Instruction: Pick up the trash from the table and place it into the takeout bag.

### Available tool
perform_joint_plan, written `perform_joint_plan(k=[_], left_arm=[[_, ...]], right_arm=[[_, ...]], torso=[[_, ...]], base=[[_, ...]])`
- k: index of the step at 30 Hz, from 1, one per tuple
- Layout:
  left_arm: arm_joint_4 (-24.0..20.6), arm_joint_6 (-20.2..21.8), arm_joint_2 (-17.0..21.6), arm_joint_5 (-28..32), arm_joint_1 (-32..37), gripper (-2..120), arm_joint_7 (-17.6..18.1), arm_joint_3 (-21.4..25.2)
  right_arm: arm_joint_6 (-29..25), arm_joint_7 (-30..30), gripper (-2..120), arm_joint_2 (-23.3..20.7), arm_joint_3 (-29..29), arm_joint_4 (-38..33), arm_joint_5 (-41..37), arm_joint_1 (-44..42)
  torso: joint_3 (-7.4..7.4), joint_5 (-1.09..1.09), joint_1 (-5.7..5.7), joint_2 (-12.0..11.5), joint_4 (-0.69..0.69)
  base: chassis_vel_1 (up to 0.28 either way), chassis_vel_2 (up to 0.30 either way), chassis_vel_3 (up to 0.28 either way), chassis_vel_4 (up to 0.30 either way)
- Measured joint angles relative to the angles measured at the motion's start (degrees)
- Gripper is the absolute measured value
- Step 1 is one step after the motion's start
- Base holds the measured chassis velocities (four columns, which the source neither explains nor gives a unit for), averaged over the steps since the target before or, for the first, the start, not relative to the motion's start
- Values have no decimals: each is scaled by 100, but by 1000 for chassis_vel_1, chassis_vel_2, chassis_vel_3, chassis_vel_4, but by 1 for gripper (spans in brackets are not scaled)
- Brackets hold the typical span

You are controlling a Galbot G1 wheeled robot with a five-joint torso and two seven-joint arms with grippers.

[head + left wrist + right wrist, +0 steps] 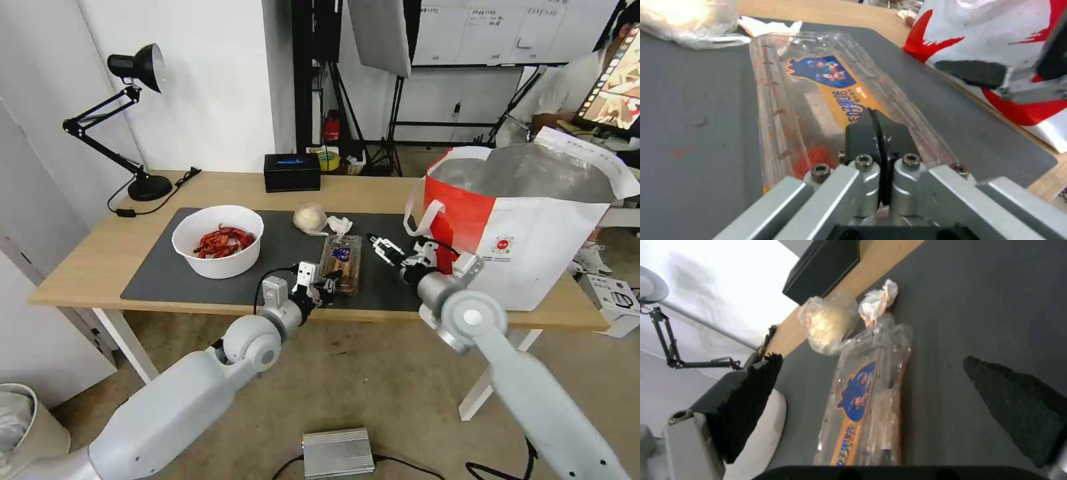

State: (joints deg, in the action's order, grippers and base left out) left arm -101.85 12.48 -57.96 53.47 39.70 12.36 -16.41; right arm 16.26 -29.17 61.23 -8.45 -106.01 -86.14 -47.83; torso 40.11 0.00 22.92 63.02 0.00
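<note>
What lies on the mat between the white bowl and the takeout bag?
The clear food box lies between the white bowl and the takeout bag, seen in the head view; the left pincer is shut at its near end.

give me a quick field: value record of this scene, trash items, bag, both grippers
food box: clear plastic hinged food box lying on the dark mat, near edge of the table
bowl: white bowl with red scraps, on the mat toward the robot's left
lump: beige lump behind the box
tissue: tissue wad beside the lump
bag: takeout bag standing open on the robot's right
left gripper: fingers shut on the box's near end
right gripper: open, above the mat between box and bag
</note>
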Motion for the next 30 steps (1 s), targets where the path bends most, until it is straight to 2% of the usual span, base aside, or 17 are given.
perform_joint_plan(k=[7, 30], left_arm=[[-27, -90, -14, 32, 47, 0, 69, 42], [-23, -98, -21, 57, 56, 0, 130, 42]], right_arm=[[239, -277, 100, 267, 52, 203, -2, 143], [781, -605, 100, 690, 45, 772, -196, 699]], torso=[[0, 0, -1, 0, -1], [0, 0, -1, 0, 0]], base=[[0, 0, 0, 0], [0, 0, 0, 0]])
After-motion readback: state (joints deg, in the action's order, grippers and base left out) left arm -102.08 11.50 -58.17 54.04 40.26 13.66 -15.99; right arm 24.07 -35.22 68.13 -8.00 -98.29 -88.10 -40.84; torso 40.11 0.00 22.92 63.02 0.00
